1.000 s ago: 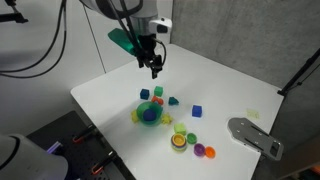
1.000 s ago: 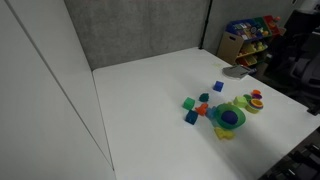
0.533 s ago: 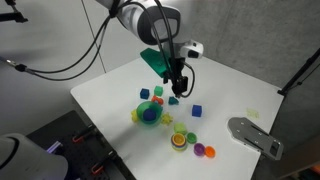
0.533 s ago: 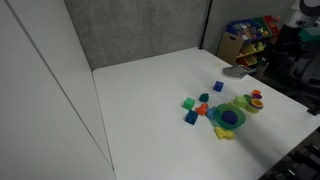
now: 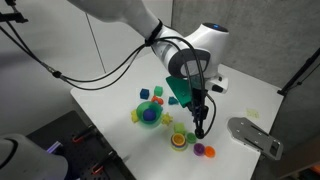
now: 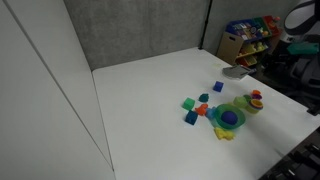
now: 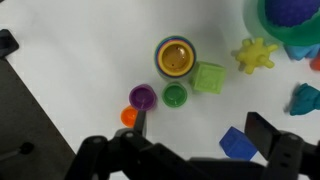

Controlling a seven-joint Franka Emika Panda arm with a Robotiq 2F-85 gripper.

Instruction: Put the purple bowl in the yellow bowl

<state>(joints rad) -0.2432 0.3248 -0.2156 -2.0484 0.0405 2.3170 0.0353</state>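
Observation:
The purple bowl (image 7: 143, 97) is tiny and stands upright on the white table, with a tiny orange bowl (image 7: 128, 116) and a small green bowl (image 7: 175, 96) close beside it. The yellow bowl (image 7: 175, 57) stands just beyond them with something orange-yellow inside. In an exterior view the purple bowl (image 5: 199, 149) sits just past the yellow bowl (image 5: 179, 141). My gripper (image 7: 205, 128) is open and empty above the table; in the wrist view one finger (image 7: 140, 122) lines up with the purple and orange bowls, but high above them. In the exterior view the gripper (image 5: 199, 130) hangs well above the small bowls.
A green block (image 7: 209, 77), a yellow spiky toy (image 7: 255, 54), a blue block (image 7: 240, 143) and a teal block (image 7: 308, 98) lie nearby. The larger blue-green bowl (image 5: 149, 114) stands among more blocks. A grey plate (image 5: 254, 136) lies near the table's edge.
My gripper has swung from the far part of the table over the blocks and come down toward the small bowls, still well above them. The objects have not moved.

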